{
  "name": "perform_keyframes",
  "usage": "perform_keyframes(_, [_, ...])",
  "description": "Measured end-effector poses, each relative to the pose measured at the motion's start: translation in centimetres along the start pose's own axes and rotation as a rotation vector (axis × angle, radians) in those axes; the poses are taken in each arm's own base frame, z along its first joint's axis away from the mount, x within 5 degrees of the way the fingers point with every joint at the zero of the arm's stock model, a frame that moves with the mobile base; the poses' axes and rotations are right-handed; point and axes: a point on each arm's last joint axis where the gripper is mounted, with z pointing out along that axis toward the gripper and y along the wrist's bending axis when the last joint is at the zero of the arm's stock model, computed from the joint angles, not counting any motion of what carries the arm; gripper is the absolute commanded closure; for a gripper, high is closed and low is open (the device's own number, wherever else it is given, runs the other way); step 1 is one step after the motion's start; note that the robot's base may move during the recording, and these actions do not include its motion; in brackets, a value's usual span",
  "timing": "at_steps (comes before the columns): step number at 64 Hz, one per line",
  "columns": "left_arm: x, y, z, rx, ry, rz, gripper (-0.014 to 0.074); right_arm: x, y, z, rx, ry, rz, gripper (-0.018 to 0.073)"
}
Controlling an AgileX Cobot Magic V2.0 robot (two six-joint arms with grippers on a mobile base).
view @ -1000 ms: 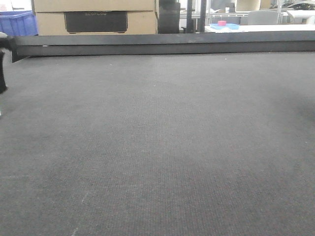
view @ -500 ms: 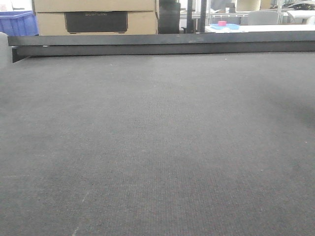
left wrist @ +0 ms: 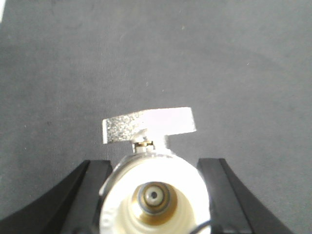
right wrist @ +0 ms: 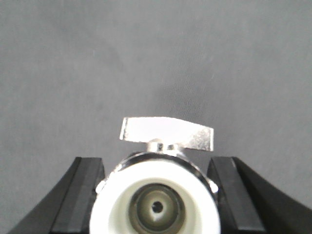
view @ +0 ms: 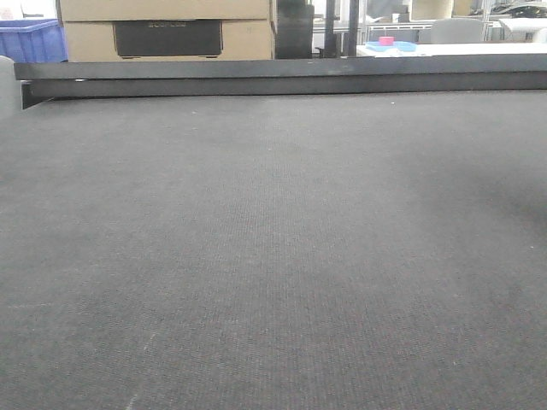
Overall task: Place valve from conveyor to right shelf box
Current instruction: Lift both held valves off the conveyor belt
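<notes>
Both lower bodies cut off in our wrist views: left valve, right valve | one conveyor, grey weave filling our front view, dark rail at far edge | one cardboard box, one blue bin behind | left gripper clamped on left valve, right gripper clamped on right valve, both over the conveyor

At the far left we see a blue plastic crate, and just right of it a brown cardboard box with a dark panel. Black posts stand near the middle. The far right white table carries a blue tray with a small pink object.
</notes>
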Motion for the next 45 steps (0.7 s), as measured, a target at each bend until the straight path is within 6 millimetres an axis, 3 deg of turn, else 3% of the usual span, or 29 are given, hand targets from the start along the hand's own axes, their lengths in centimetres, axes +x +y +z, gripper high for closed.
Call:
perform_keyframes(19, [0.9, -0.1, -1.0, 0.005, -0.009, -0.001, 0.0707, -1.0, 0.3, -2.5, 0.011, -0.102, -0.015, 0.0711])
perform_keyframes(45, [1.4, -0.2, -0.8, 0.011, 0.007, -0.006, 0.0707, -1.0, 0.4, -2.6, 0.011, -0.103, -0.015, 0.0711])
